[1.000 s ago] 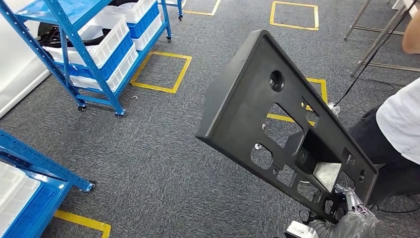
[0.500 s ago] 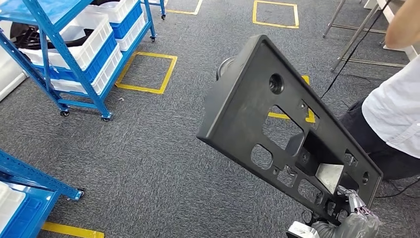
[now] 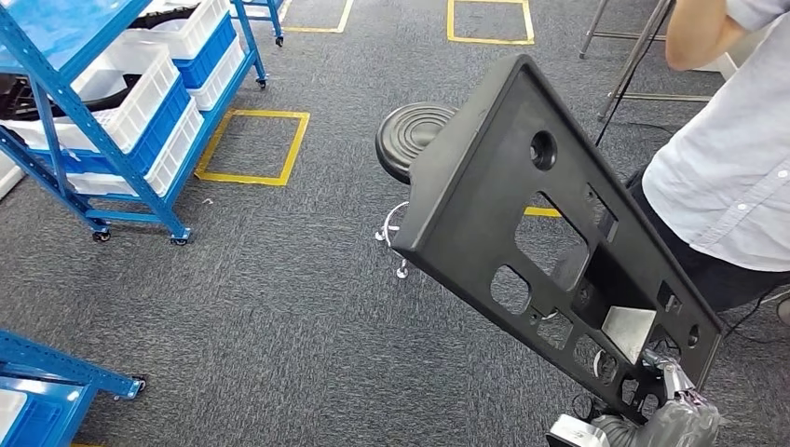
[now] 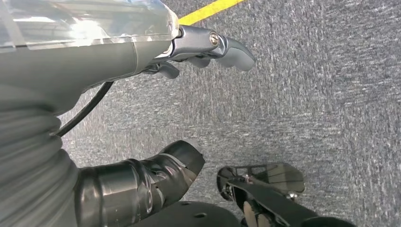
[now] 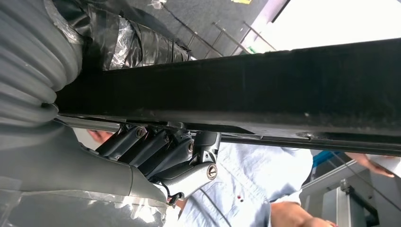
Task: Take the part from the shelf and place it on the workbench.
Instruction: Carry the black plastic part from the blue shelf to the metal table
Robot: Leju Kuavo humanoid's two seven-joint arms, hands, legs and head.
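Above the grey carpet [image 3: 279, 317], the black plastic panel [image 3: 503, 214] is carried clear of the floor, tilted, its long axis running from the right hand [image 3: 675, 410] up and away toward the open floor ahead. The right hand grips the panel at its lower corner; in the right wrist view the fingers [image 5: 156, 151] wrap under the panel's edge with the thumb on the opposite face, a clamp that suits a flat, wide part held from one end. Held so far from its middle, the panel likely bears hard on that grip, so slippage or swing is the risk to watch.

The left hand [image 4: 203, 45] hangs over the carpet holding nothing, fingers loosely extended and apart.

The blue wheeled shelf [image 3: 102, 112] with white bins stands well to the left, so the part is already off it. A black round stool [image 3: 415, 135] sits partly behind the panel, and a person in a light shirt [image 3: 727, 177] stands close on the right. Judged stage: transport, workbench not yet reached.
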